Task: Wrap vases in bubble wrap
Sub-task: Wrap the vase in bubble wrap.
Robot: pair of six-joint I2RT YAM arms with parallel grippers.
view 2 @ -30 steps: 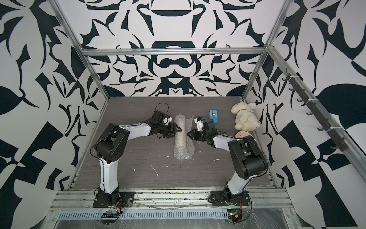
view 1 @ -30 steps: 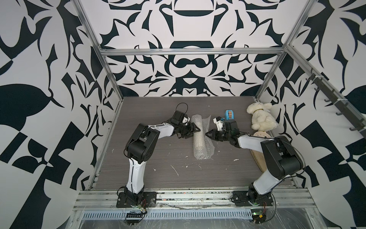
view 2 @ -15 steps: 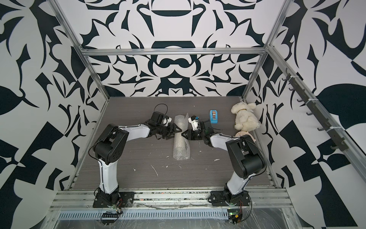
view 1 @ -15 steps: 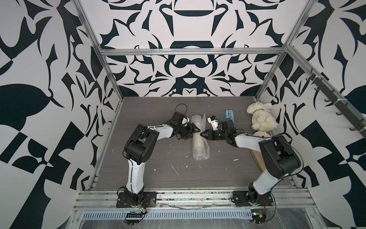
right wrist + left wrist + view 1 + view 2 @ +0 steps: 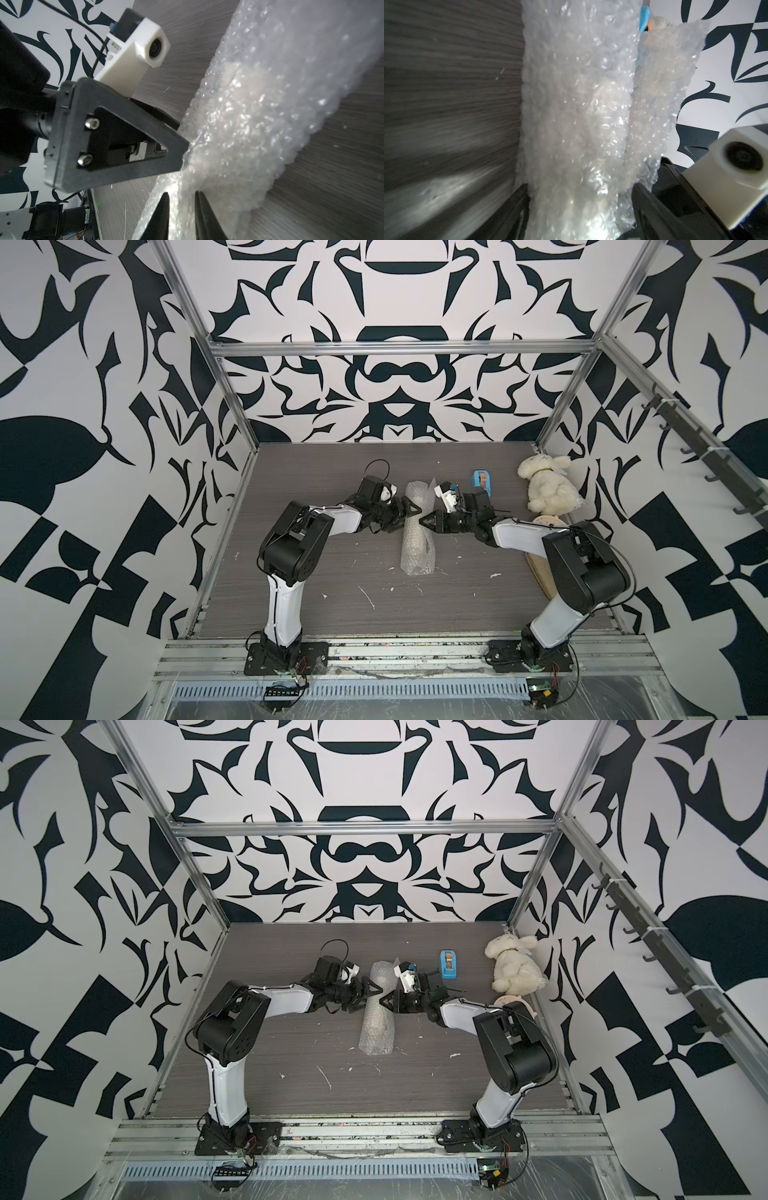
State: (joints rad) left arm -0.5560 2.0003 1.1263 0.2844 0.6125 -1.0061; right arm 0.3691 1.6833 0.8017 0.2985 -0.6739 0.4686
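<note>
The bubble wrap (image 5: 417, 543) lies rolled into a long tube at the middle of the table (image 5: 316, 580), its axis running from the far side toward the near edge. The vase (image 5: 239, 87) is inside the roll, visible only as a pale, blurred mass through the bubbles; its ribs and rim cannot be made out. One loose flap of the sheet stands up along the roll's right side. The right gripper (image 5: 181, 207) meets the roll from the right, its jaws nearly together with a fold of the plastic pinched between them. The left gripper (image 5: 581, 207) meets the roll from the left, directly opposite; its jaws stand wide apart and straddle the tube, fingertips (image 5: 176, 148) against the wrap. In both top views the two gripper tips almost meet over the roll. Beyond the right arm lie a blue tape dispenser (image 5: 482, 483) and a cream plush bunny (image 5: 546, 489), near the far right corner. White scraps (image 5: 368, 597) dot the near tabletop.
</note>
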